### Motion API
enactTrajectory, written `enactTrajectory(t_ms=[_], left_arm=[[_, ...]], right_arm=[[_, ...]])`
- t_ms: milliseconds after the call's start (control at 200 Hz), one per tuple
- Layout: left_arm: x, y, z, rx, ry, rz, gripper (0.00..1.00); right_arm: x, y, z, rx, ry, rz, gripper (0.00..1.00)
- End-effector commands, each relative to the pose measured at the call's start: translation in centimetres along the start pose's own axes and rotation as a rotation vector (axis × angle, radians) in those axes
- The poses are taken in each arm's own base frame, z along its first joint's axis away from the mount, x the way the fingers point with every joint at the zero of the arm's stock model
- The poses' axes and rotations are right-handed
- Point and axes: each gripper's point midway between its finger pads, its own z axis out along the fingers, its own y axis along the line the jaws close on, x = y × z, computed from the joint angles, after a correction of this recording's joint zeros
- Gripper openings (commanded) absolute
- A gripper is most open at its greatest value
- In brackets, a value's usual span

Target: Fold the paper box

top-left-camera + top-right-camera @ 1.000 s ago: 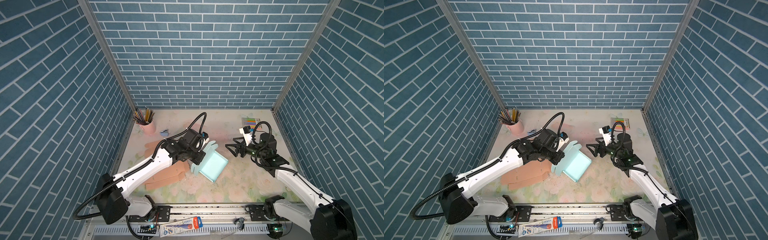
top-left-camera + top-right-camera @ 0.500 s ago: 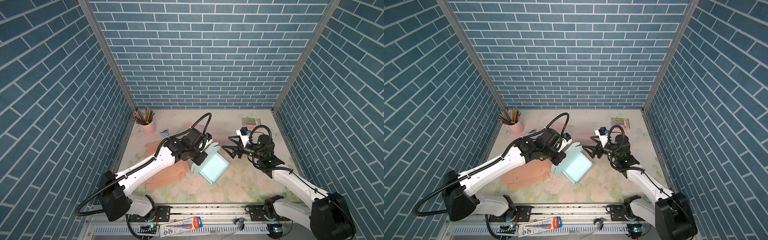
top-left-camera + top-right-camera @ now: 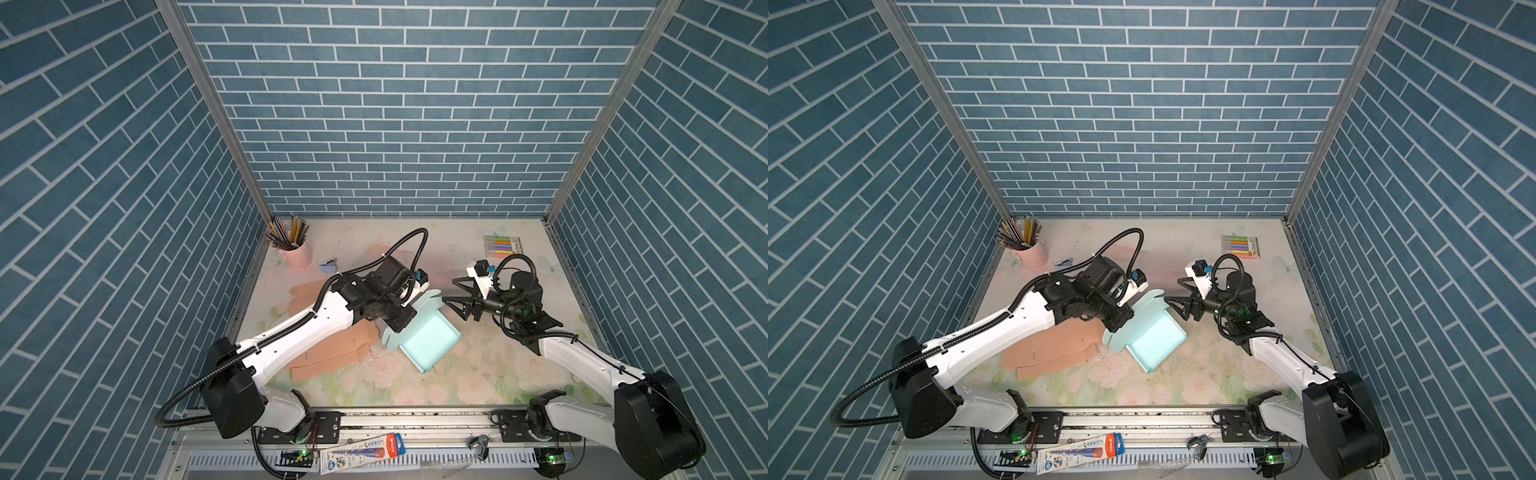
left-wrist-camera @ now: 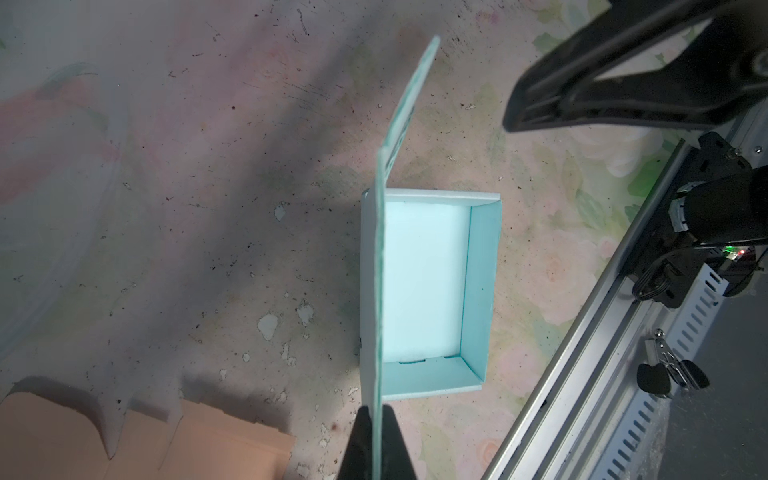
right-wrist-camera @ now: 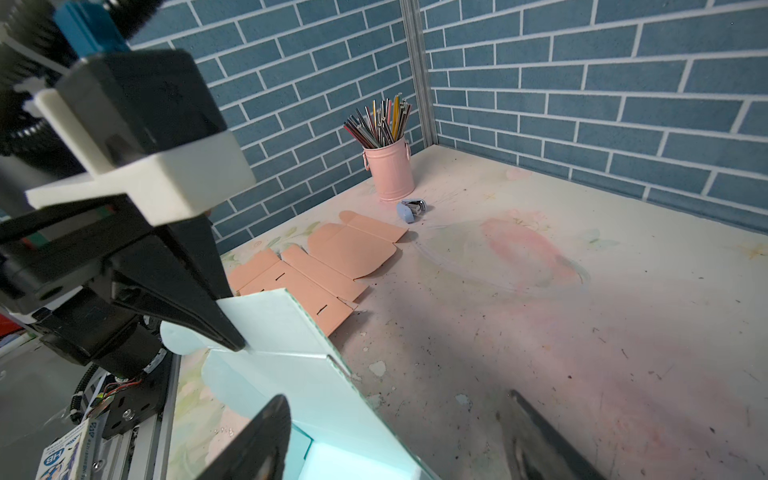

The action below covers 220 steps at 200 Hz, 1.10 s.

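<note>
The paper box (image 3: 430,345) sits open side up near the middle of the table (image 3: 419,245), directly under and in front of the left gripper (image 4: 378,415), whose two black fingers are clamped on the near end of the box's lid (image 4: 380,291); that lid stands almost upright on edge along one long side of the tray. In both top views the tray's long axis runs on a diagonal, from the far right towards the near left, with the hinged long side towards the left arm and the lid's rounded ear flaps (image 3: 1152,297) sticking out at its two ends. The box is thin pale turquoise card, smooth, with sharp creases, low straight walls and a small slot in one short wall. The right gripper (image 3: 451,290) hovers just beyond the lid's far end with its jaws spread and nothing between them; whether a fingertip touches the card I cannot tell. Beside the box, partly under the left arm, lie flat salmon-coloured cardboard blanks (image 3: 328,355) with cut tabs and slits. Further back stand a pink metal bucket of pencils (image 3: 297,257), a small blue stapler (image 3: 328,264) and a pack of coloured markers (image 3: 500,245); the tabletop is scuffed, with a faded floral print
</note>
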Motion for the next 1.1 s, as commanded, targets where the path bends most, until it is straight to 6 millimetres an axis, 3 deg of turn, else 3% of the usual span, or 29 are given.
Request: enactTrajectory(t_ms=[0,335,695,1095], left_arm=[[-0.3,-0.5,-0.3,0.02,0.002,0.051,0.0],[-0.4,-0.2,-0.3,0.0,-0.002,0.06,0.0],[-0.5,0.4,-0.3,-0.031,0.002,0.058,0.0],[-0.5,1.5,0.4,-0.083,0.011,0.048,0.0]], right_arm=[[-0.1,0.2,0.6,-0.042,0.013,-0.051,0.71],[2.3,0.4,2.9,-0.102,0.123,-0.032,0.69],[2.9,1.1,3.6,-0.106,0.169,-0.057,0.34],[3.6,1.3,4.0,-0.088,0.206,-0.087,0.16]])
